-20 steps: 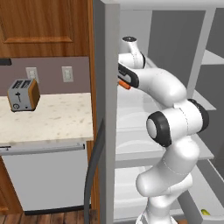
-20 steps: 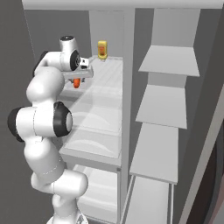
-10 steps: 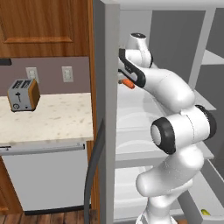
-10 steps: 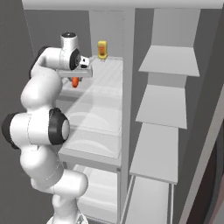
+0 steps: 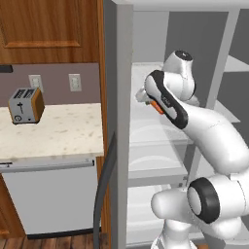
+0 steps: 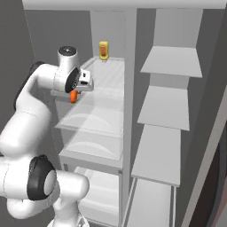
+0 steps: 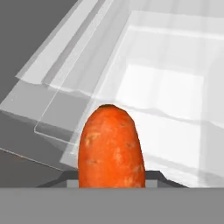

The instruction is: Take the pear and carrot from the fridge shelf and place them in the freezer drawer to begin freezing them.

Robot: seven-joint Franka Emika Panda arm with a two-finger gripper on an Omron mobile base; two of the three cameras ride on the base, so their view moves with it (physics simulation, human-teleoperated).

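My gripper (image 6: 74, 92) is shut on the carrot (image 6: 73, 97), a short orange stub that hangs just in front of the fridge's left compartment. From the left base camera the carrot (image 5: 157, 107) peeks out below the dark hand. In the hand view the carrot (image 7: 111, 146) fills the lower middle between the fingertips. The ribbed fridge shelf (image 6: 107, 76) lies behind and slightly below the hand. Low in the fridge sits the pale freezer drawer (image 6: 99, 191). The pear is hidden.
A yellow-orange bottle (image 6: 103, 50) stands upright at the back of the ribbed shelf. Clear curved-front bins (image 6: 91, 133) sit below the hand. Plain grey shelves (image 6: 165, 107) fill the right compartment. A toaster (image 5: 25, 105) rests on the counter left of the fridge wall (image 5: 117, 121).
The jaws stayed shut on the carrot. The hand then came down and back from the shelf with it, and the arm's elbow swung lower.
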